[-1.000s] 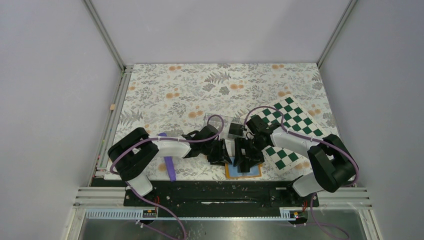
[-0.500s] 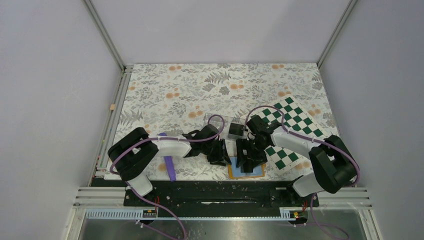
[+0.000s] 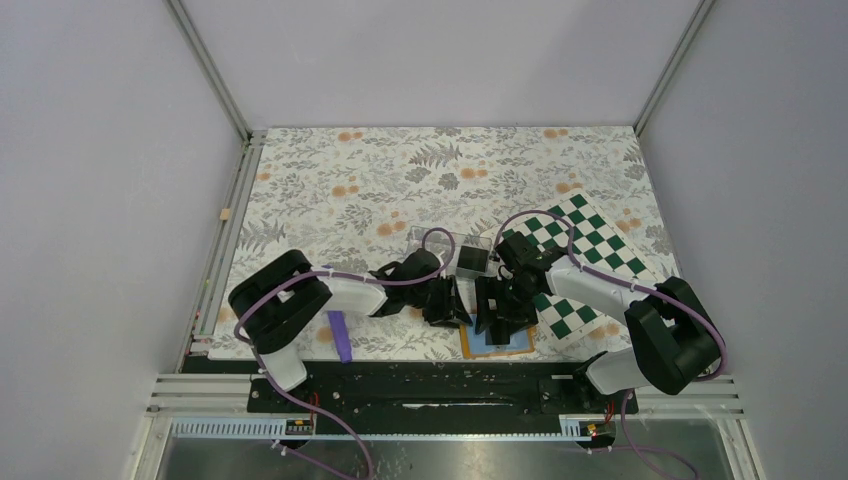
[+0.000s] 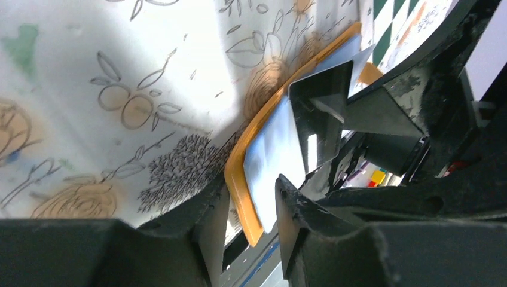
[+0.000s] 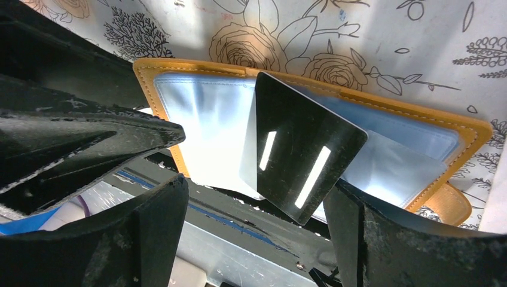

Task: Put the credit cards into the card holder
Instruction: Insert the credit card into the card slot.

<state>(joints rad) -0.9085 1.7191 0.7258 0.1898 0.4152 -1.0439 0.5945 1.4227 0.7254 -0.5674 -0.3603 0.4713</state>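
Between the wide-open fingers of the right gripper (image 5: pixel 257 185), a black credit card (image 5: pixel 299 143) lies askew on the open orange card holder (image 5: pixel 197 63); the left gripper (image 4: pixel 251 191) straddles its edge, jaws partly apart.

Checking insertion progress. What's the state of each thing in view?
card holder: open flat, blue lining up.
credit card: askew over the lining, not tucked in.
second card: at the clear box, ungripped.
left gripper: part open, straddling the holder's corner.
right gripper: wide open around the card.
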